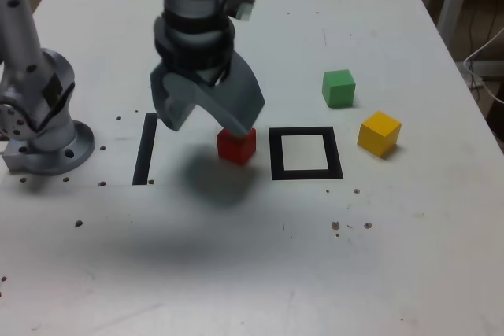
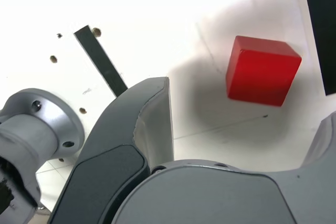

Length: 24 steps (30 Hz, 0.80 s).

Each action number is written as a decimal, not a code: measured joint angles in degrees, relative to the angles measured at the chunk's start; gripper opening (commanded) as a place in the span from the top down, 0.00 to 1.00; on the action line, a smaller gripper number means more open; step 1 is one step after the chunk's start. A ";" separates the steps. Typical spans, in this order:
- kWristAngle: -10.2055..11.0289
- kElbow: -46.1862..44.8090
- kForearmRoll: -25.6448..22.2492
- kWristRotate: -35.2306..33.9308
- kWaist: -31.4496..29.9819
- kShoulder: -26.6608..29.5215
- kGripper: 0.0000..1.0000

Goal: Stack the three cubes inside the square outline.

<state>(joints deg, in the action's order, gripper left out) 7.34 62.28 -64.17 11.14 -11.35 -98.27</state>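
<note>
There's a straight black strip [image 1: 146, 149] lying on the white table [image 1: 197, 281], dark little holes dotting the tabletop, and a pale cable [image 1: 482, 53] beyond its edge on the exterior view's right.

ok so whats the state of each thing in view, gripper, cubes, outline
gripper: open, holding nothing, above the table near the red cube
red cube: on the table, ungrasped, outside the outline
green cube: on the table, alone, unstacked
yellow cube: on the table, alone, unstacked
square outline: flat on the table, no cube inside
</note>
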 measured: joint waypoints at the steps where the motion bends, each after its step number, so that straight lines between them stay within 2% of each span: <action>1: 0.06 0.37 0.08 0.04 0.00 -0.99 0.03; 13: 0.51 -0.69 5.82 -0.74 0.14 -6.17 0.10; 18: 0.51 -2.05 8.61 -0.97 0.76 -7.68 0.21; 24: 1.31 -2.22 9.12 -2.21 1.13 -8.11 0.37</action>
<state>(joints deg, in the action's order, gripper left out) 8.65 60.06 -55.05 8.93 -10.22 -106.38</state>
